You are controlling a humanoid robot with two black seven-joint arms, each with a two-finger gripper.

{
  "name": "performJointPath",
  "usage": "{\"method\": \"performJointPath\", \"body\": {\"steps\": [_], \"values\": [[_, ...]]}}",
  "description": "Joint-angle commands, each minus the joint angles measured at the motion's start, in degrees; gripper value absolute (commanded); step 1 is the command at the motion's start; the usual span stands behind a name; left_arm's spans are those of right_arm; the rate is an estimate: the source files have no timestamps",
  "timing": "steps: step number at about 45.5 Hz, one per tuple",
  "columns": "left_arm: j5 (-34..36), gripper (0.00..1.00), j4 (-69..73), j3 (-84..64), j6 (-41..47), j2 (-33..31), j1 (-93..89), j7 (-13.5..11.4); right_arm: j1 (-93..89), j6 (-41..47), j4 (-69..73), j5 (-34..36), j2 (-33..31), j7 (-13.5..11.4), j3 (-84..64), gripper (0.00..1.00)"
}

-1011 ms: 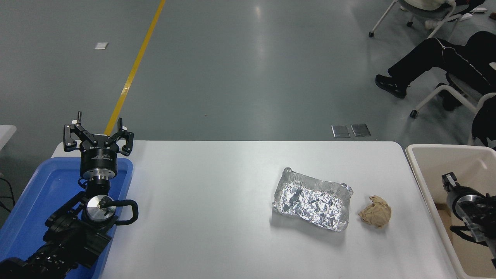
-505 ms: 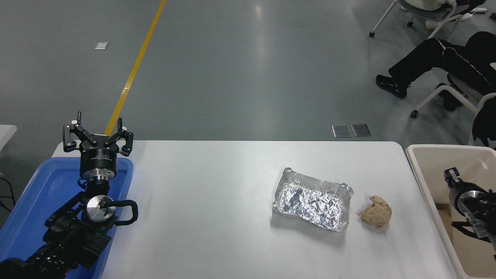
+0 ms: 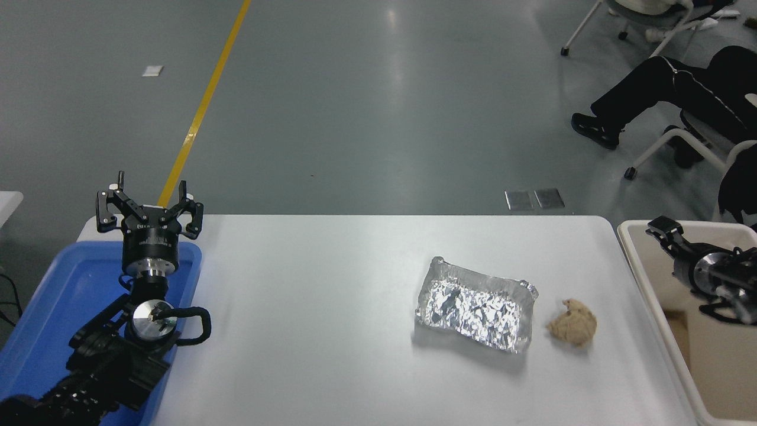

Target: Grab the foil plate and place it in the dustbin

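- The foil plate [image 3: 476,307] lies flat on the white worktop [image 3: 307,307], untouched by either arm, so the pick-up has not begun.
- Just right of the foil plate sits a crumpled brown paper ball [image 3: 572,322], close to it but apart.
- Further right of the foil plate, off the worktop's edge, stands the dustbin [image 3: 636,266]; nothing silver shows in the visible part of it.
- The right gripper [image 3: 661,228] hangs over the dustbin's far left corner, well right of the foil plate; I cannot tell whether its jaws are apart or together.
- Far left of the foil plate, the left gripper [image 3: 150,204] is parked above a blue tray [image 3: 41,319], its jaws spread apart and empty.
- By my judgement everything is left: reach to the foil plate, grip its rim, lift, carry it right and drop it in the dustbin.
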Motion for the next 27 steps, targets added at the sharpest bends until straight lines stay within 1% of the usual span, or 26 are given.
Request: {"method": "performJointPath", "body": {"steps": [1,7,16,22,27], "values": [[0.0,0.99,0.0,0.0,0.0,0.0,0.0,0.0,22.0,1.5,22.4,-0.2,3.2,-0.1,-14.8,1.0],[0.0,0.99,0.0,0.0,0.0,0.0,0.0,0.0,33.2,4.7,32.7,-0.3,7.3,-0.1,-16.9,1.0],[0.0,0.99,0.0,0.0,0.0,0.0,0.0,0.0,46.0,9.0,42.9,-0.3,14.7,-0.4,-19.1,1.0],[0.0,0.99,0.0,0.0,0.0,0.0,0.0,0.0,53.9,15.7,48.7,-0.4,18.4,-0.4,-19.5,1.0],[0.0,0.99,0.0,0.0,0.0,0.0,0.0,0.0,59.3,21.5,51.3,-0.4,20.1,-0.5,-19.6,1.0]]}}
